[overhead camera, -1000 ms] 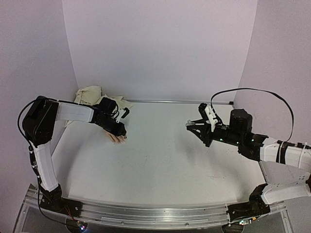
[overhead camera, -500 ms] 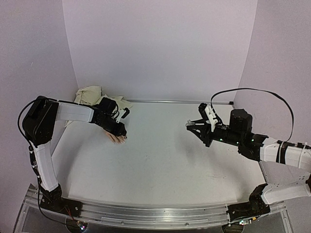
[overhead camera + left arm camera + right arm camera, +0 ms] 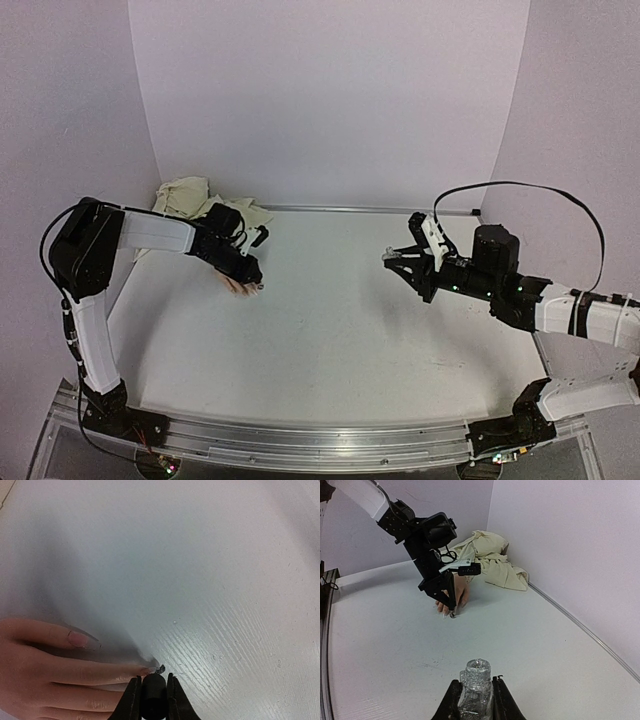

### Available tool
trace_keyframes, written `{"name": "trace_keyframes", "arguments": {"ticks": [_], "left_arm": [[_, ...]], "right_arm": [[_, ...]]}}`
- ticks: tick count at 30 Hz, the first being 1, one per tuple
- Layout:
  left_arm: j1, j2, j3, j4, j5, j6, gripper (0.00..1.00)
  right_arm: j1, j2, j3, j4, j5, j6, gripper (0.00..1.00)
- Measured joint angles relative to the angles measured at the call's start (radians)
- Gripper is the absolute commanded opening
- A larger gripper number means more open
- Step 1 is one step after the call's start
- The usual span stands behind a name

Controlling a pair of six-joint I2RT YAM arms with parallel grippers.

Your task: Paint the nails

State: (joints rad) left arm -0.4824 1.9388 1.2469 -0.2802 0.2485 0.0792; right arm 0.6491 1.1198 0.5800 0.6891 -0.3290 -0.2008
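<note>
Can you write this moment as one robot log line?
left gripper: shut on dark brush cap, bristles at pinkish mannequin hand's nail | right gripper: shut on glittery open bottle

Two robot arms, left arm (image 3: 150, 233) and right arm (image 3: 588, 318), with white-shelled links and black joints, on black bases along a silver rail (image 3: 320, 442). Left gripper (image 3: 257, 285) and right gripper (image 3: 388, 259) are black. A thin black cable (image 3: 520, 185) arches over the right arm
</note>
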Motion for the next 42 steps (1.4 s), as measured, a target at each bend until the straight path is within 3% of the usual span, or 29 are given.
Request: {"name": "trace_keyframes", "arguments": {"ticks": [42], "left_arm": [[0.000,-0.047,-0.012,0.011,-0.042,0.001,0.00]], "right_arm": [[0.000,0.000,0.000,0.000,0.000,0.000,0.00]]}}
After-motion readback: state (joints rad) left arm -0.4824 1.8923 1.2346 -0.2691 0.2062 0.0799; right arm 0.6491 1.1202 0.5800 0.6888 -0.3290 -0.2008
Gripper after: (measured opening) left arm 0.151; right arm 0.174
